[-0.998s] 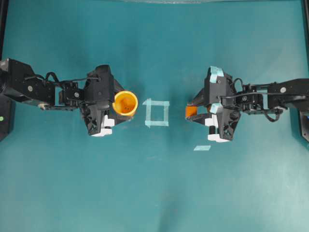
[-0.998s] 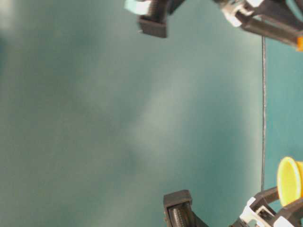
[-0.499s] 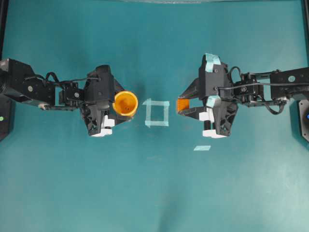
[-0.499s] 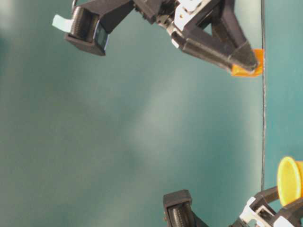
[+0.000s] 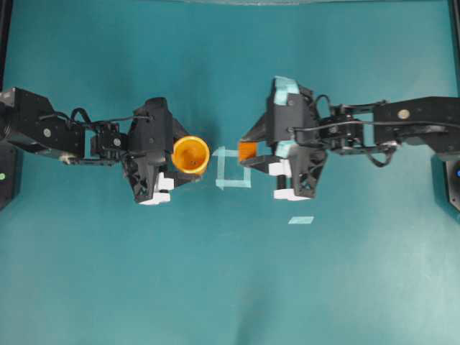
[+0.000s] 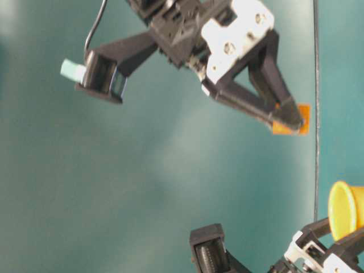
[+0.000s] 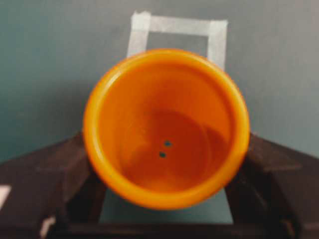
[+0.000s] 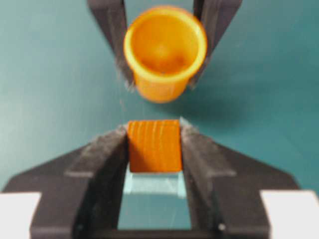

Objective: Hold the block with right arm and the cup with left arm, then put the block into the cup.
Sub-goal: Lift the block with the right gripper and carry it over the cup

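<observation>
- I count two arms over the teal counter, one reaching in from each side, with one gripper each.
- One cup: the left gripper has its jaws clenched on the cup's sides, mouth up in the overhead view. In the left wrist view the cup fills the middle, its orange inside bare apart from two small dark dots at the bottom.
- One block: the right gripper grasps it between the jaw tips, and in the right wrist view the block sits pinched between the two black fingers.
- The block is clear of the counter in the table-level view, to the right of the cup in the overhead view, apart from it.
- One tape square lies on the counter between cup and block; the block is above its right edge.
- One loose tape strip lies nearer, right of the square.
- Teal patches on the right arm: I count two; the left arm has none.
</observation>
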